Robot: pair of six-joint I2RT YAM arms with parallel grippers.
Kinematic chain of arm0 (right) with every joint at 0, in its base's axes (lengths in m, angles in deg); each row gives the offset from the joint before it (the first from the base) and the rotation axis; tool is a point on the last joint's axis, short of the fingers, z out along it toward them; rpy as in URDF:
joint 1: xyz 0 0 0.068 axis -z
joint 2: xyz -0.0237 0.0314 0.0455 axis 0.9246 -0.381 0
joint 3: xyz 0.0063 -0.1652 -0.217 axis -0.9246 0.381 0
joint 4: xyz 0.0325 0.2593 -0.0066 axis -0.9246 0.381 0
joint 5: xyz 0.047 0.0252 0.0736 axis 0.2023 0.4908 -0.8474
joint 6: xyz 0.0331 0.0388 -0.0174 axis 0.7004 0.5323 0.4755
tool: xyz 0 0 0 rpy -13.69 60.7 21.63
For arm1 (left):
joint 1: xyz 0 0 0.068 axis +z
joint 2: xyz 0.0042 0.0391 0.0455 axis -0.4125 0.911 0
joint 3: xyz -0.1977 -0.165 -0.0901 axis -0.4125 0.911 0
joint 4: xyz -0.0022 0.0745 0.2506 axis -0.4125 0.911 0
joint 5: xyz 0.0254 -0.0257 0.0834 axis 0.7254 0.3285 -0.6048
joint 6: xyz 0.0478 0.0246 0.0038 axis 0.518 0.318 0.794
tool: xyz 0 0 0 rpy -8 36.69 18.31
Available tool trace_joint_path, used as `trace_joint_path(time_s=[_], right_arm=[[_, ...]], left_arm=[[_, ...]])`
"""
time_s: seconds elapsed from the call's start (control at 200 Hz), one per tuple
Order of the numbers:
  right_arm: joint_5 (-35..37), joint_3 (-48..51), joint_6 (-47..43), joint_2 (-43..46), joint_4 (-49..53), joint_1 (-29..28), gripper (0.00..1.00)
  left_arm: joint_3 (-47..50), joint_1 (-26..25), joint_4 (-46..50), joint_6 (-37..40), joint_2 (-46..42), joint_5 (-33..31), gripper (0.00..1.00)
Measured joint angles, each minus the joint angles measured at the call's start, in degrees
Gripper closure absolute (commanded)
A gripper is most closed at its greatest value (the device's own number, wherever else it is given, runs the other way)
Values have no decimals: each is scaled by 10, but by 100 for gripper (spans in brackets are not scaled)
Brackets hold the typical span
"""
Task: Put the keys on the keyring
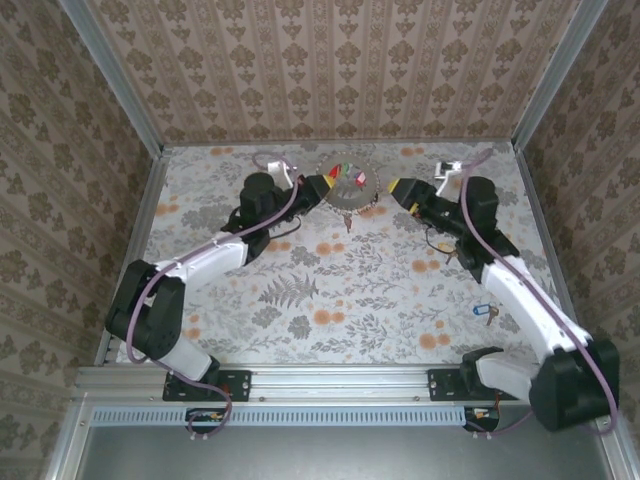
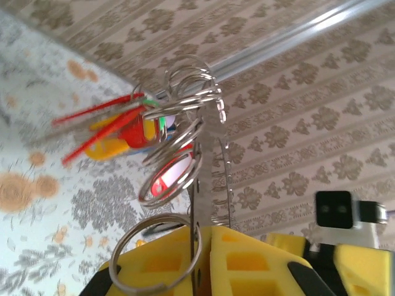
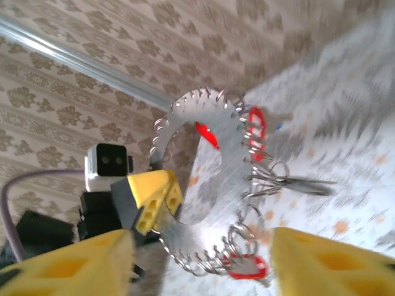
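The keyring [image 1: 348, 192] is at the table's [image 1: 330, 290] 12 o'clock in the top view, close to the far wall. It is a flat metal ring with a toothed edge, hung all round with split rings [image 2: 165, 185] and red tags [image 2: 133, 132]. One silver key hangs off its 6 o'clock edge. In the right wrist view the keyring [image 3: 233, 179] stands tilted up off the floral surface, and the wall and the table show through its centre.

The left gripper [image 1: 324, 187] grips the keyring at its 9 o'clock side. In the left wrist view its [image 2: 200, 237] yellow fingers [image 2: 247, 259] are pressed tight on the plate, which is seen edge-on at 6 o'clock in that frame. One split ring lies across the left finger. The right wrist view shows the same clamp at the keyring's 8 o'clock edge [image 3: 154, 194].

The right gripper [image 1: 393, 187] sits just beside the keyring's 3 o'clock side. Its jaws are spread wide and grip nothing, and its [image 3: 200, 246] fingers [image 3: 68, 265] flank the keyring's lower rim. Whether a finger touches the metal cannot be told.

A blue-tagged key [image 1: 484, 314] lies well apart at the table's 4 o'clock, beside the right arm.
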Motion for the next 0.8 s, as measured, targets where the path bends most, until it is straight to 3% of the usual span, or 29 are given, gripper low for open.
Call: trace_joint_path(time_s=[0.195,0.38,0.52,0.8], right_arm=[[78,77,-166,136,-32,0,51],[26,128,-383,147,-56,-7,66],[14,142,-523,165,-81,-58,78],[34,197,-709,190,-129,-150,81]], left_arm=[[-118,6,182,176,-33,88,100],[-170,2,306,321,-80,131,100],[-174,1,343,360,-91,153,100],[-168,1,349,377,-104,167,100]])
